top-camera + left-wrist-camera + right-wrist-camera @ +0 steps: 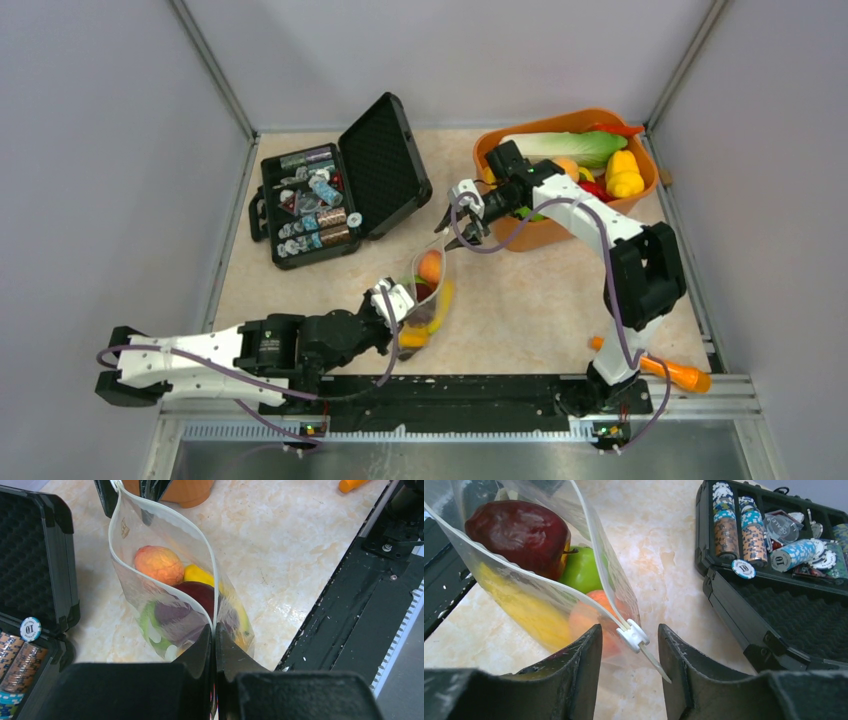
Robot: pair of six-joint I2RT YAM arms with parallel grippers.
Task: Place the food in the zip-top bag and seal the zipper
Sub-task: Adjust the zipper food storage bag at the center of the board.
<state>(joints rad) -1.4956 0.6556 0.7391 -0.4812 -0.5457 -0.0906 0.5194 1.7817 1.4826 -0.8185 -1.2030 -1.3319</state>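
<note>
My left claw (214, 628) was clenched on the near corner of the zip-top bag (145, 600), both fingers pressed flat together over its rim. This kept that edge lifted off the tabletop (540, 300). The bag stood between my two claws with its mouth gaping.

Inside it a peach (159, 564) lay at the far end and a red apple (519, 532) in the middle. A green apple (583, 570) sat beside the red one, and a long yellow piece (524, 612) ran along the wall of the bag. The zipper (539, 582) was unsealed along nearly all its length. Its two strips met only in my left claw and at the bag's far corner, where the white slider (633, 635) sat.

My right claw (630, 630) was released at that far corner. One finger stood on each side of the slider with a gap showing on both sides, so it gripped nothing.

Beyond the bag and to its right stood the orange tub (520, 238) with more food in it: a pale green cabbage (570, 148), a yellow pepper (625, 175) and something red between them. A carrot (672, 373) lay well to the bag's right, by my right arm's base. Beyond the bag to its left the black case (385, 165) lay open, with poker chips (310, 215) in its tray.
</note>
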